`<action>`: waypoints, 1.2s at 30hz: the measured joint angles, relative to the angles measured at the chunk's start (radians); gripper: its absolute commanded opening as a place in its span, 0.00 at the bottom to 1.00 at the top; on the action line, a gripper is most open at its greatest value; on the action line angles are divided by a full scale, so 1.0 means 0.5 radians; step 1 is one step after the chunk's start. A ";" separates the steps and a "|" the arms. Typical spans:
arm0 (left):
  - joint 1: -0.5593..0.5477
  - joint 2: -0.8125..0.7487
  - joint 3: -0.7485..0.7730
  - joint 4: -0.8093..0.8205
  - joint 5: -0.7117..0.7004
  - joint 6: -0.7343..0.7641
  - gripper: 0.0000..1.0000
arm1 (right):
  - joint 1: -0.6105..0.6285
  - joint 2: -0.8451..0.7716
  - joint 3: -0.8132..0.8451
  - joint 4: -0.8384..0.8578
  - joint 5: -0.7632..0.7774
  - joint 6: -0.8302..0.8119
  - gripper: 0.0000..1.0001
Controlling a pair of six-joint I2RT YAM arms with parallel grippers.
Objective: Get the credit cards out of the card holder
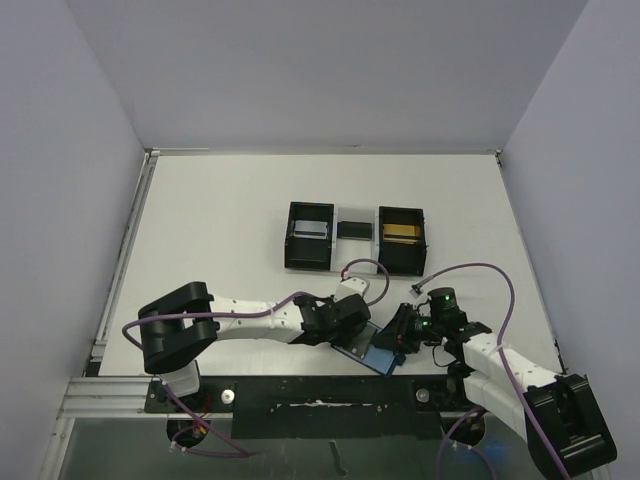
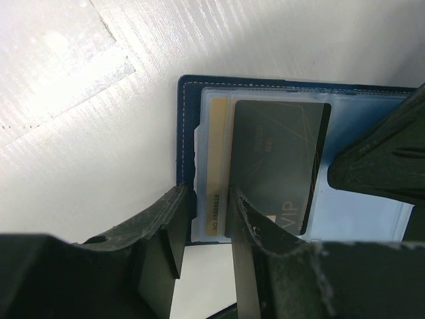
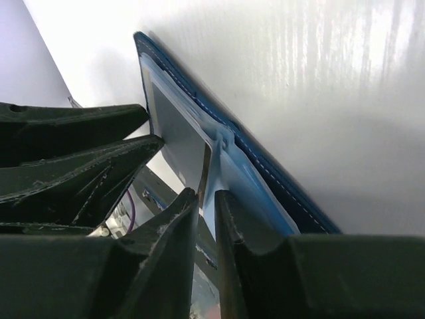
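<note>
The dark blue card holder lies open near the table's front edge, between my two grippers. In the left wrist view the card holder shows a clear pocket holding a gold card and a dark card marked VIP. My left gripper is a little open and straddles the holder's near edge, over the gold card's end. It also shows in the top view. My right gripper is nearly closed on the dark card's thin edge and the clear pocket flap. It also shows in the top view.
Two black open-top boxes, joined by a white tray, stand behind the arms at mid-table. The left box holds a silver card, the tray a dark card and the right box a gold card. The table's front edge lies just in front of the holder.
</note>
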 measured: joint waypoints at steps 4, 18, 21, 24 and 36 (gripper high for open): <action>0.000 0.000 0.000 0.006 0.004 0.001 0.24 | 0.004 0.003 -0.001 0.082 0.050 0.066 0.26; 0.098 -0.047 -0.074 0.089 0.127 -0.005 0.15 | 0.333 0.047 -0.078 0.420 0.380 0.359 0.06; 0.131 -0.072 -0.119 0.138 0.173 -0.021 0.15 | 0.340 0.018 -0.099 0.467 0.400 0.378 0.00; 0.159 -0.090 -0.151 0.174 0.213 -0.037 0.14 | 0.341 -0.016 -0.108 0.503 0.407 0.385 0.00; 0.185 -0.101 -0.187 0.196 0.241 -0.046 0.12 | 0.267 -0.220 -0.115 0.304 0.370 0.323 0.00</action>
